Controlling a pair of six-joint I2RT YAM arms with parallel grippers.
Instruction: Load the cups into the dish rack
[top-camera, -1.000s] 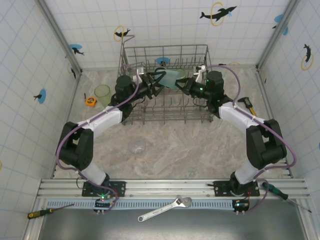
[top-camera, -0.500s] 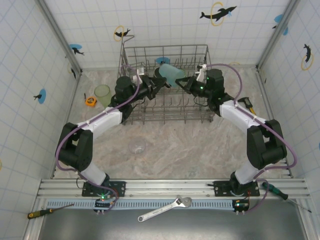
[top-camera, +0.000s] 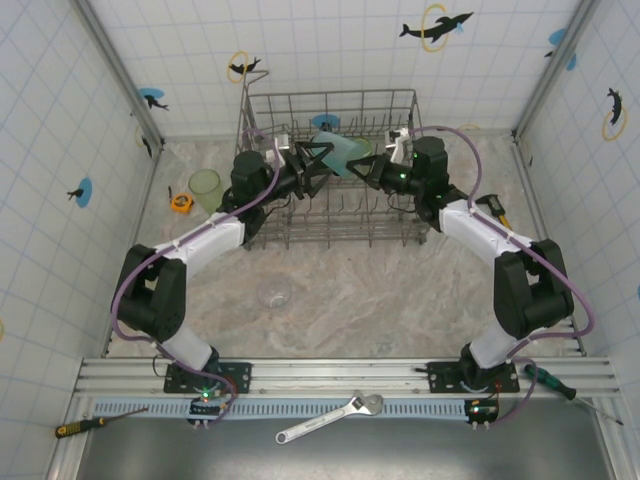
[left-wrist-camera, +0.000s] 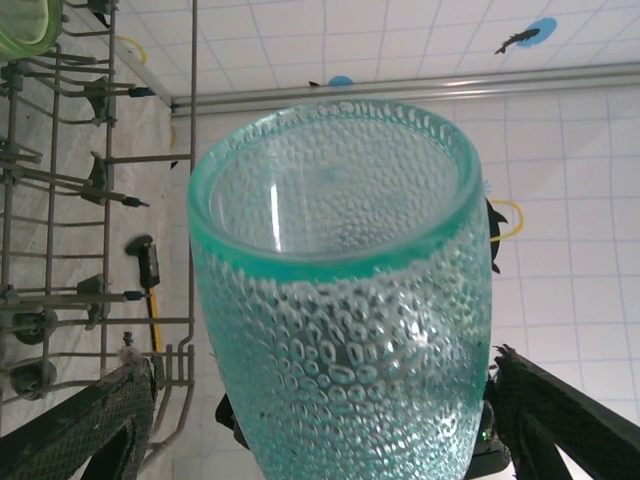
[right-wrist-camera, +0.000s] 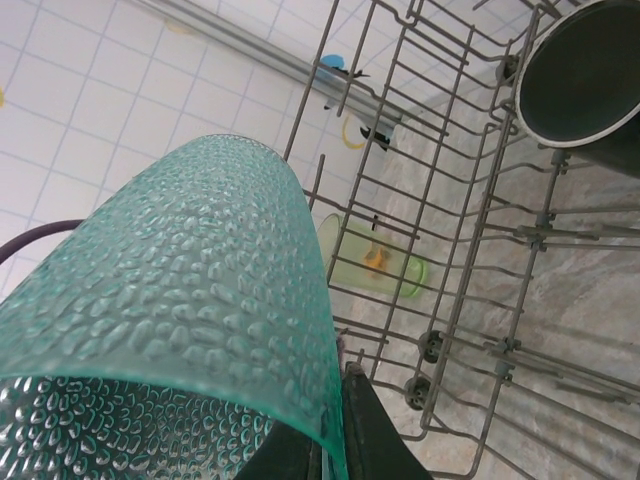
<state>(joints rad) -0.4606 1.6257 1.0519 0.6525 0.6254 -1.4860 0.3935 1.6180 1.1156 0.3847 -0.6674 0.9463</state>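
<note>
**Teal tumbler** (top-camera: 338, 155): translucent, with a pebbled wall, a smooth thick rim and a shape that tapers toward the base. It lies tilted on its side in the air above the far half of the dish rack, between the two hands.

**Right hand** (top-camera: 376, 172): pressed together, pinching the tumbler's wall at the rim, with one finger (right-wrist-camera: 372, 440) outside and the other inside.

**Left hand** (top-camera: 314, 165): spread. Its textured black fingers (left-wrist-camera: 90, 430) stand on either side of the tumbler's body. The left-side finger is clear of the tumbler; I cannot tell whether the right-side one touches it.

**Dish rack** (top-camera: 300, 225): a rectangular basket of grey metal wire with rows of upright tines and small wheels along its lower rail. It sits on the far part of the worktop (top-camera: 380, 290), directly under both hands.

**Black mug** (right-wrist-camera: 585, 75): round, with a dark matte inside, seated among the rack's tines.

**Light-green tumbler** (top-camera: 205, 185): translucent, upright on the worktop to the left of the rack. A small orange tape measure (top-camera: 180, 202) sits just beside it.

**Clear cup** (top-camera: 273, 293): see-through, on the worktop in front of the rack, well apart from it.

**Hammer** (top-camera: 495, 210): lies to the right of the rack, near the right arm.

**Wrench** (top-camera: 330, 418): bright metal, on the near ledge between the arm bases.

**Worktop:** a mottled, marble-like surface.
</note>
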